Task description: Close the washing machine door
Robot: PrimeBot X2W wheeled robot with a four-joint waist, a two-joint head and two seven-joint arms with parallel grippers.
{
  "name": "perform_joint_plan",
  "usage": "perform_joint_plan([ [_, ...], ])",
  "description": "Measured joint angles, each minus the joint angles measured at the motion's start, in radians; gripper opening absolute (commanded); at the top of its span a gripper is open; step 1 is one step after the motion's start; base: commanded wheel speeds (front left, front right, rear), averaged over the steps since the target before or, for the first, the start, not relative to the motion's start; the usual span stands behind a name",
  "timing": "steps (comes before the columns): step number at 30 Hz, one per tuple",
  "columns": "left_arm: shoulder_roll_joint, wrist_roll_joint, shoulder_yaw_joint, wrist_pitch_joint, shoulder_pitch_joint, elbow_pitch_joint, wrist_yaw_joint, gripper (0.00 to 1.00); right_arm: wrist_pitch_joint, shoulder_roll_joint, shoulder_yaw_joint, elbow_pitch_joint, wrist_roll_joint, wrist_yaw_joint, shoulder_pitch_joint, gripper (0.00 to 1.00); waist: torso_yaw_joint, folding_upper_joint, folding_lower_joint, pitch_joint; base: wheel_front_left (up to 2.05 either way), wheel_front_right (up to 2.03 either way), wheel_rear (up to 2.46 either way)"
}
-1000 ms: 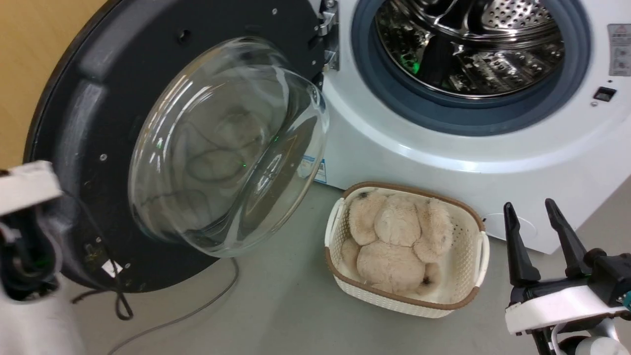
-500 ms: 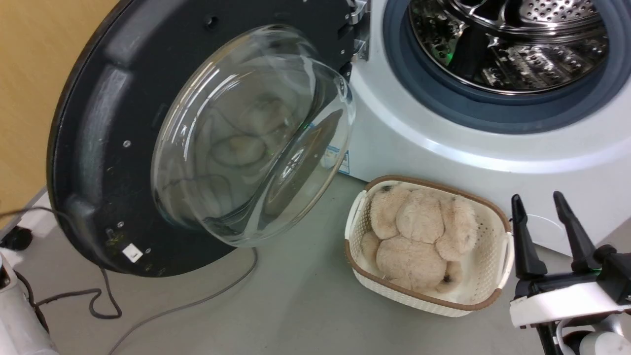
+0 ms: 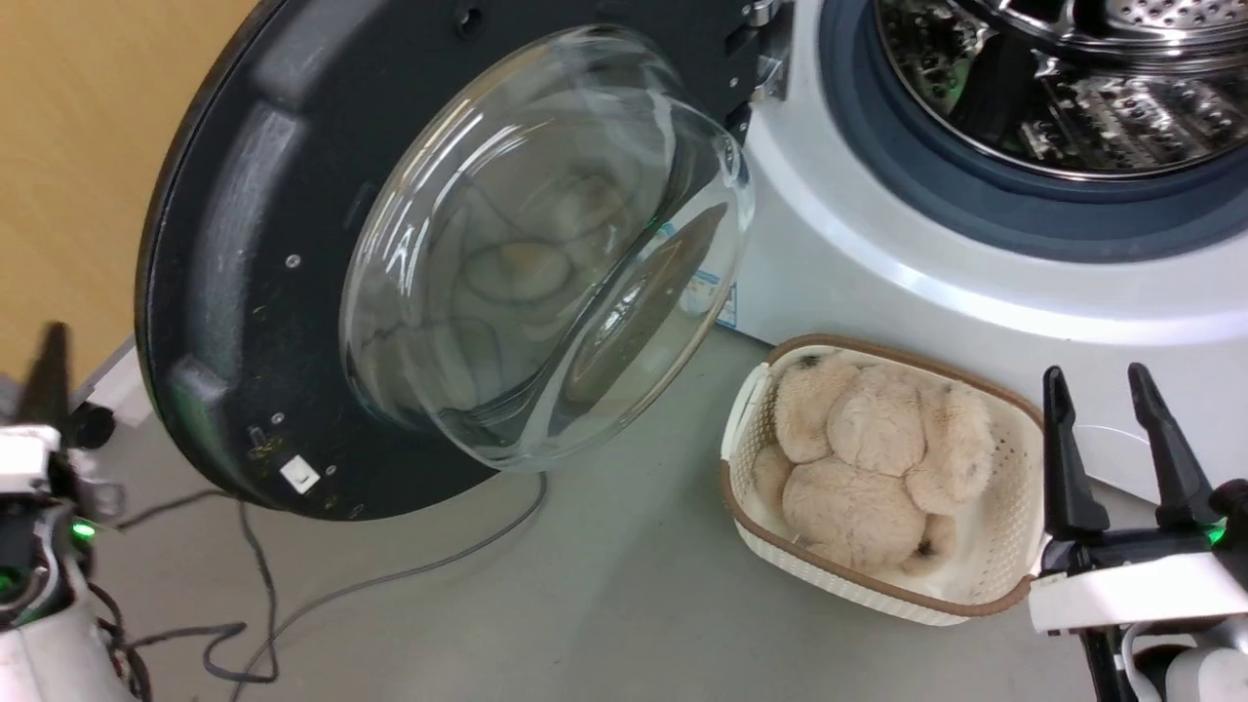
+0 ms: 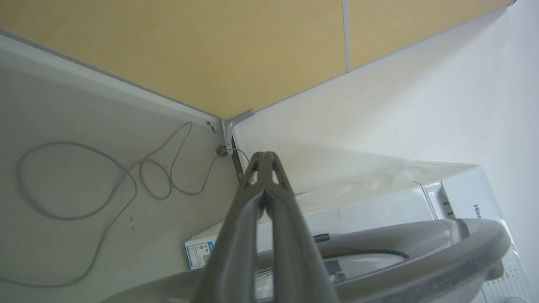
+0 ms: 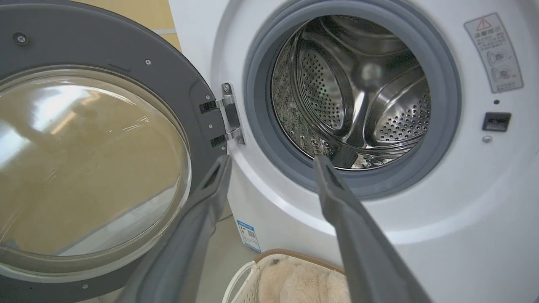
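Note:
The washing machine door (image 3: 229, 224) stands swung wide open at the left, its black rim facing me and its clear glass bowl (image 3: 526, 253) bulging toward me. The metal hinge (image 5: 227, 118) joins it to the white washing machine (image 3: 975, 283). Low beside the rim's outer left edge is my left gripper (image 3: 51, 356), apart from it. The left wrist view shows that gripper (image 4: 265, 156) shut on nothing, with the door's rim (image 4: 442, 248) curving below it. My right gripper (image 3: 1111, 385) is open at the lower right; it (image 5: 271, 164) points at the machine's front between hinge and steel drum (image 5: 358, 92).
A white basket (image 3: 1009, 546) with a brown rim holds a beige plush toy (image 3: 877, 458) on the floor in front of the machine, just left of my right gripper. Grey cables (image 3: 390, 580) trail over the floor under the door. A yellow wall (image 3: 78, 146) stands behind the door.
The whole picture has slid right, so the camera has turned. My pale left forearm, which covered the door's lower left rim, dropped away; the left gripper now shows beside the rim.

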Motion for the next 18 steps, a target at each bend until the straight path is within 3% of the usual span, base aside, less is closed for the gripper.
perform_joint_plan([
  [11,-0.059,-0.182,-0.103,0.129,0.077,-0.042,-0.016,0.00,-0.025,0.000,-0.013,-0.005,0.009,0.000,-0.019,1.00,0.050,0.0000,-0.0001,0.028,0.00,0.00,0.00],
  [18,-0.060,-0.314,-0.198,0.213,0.163,-0.139,-0.024,0.00,-0.039,0.000,-0.031,-0.008,0.026,0.000,-0.026,1.00,0.081,0.0000,-0.0001,0.039,0.00,0.00,0.00],
])
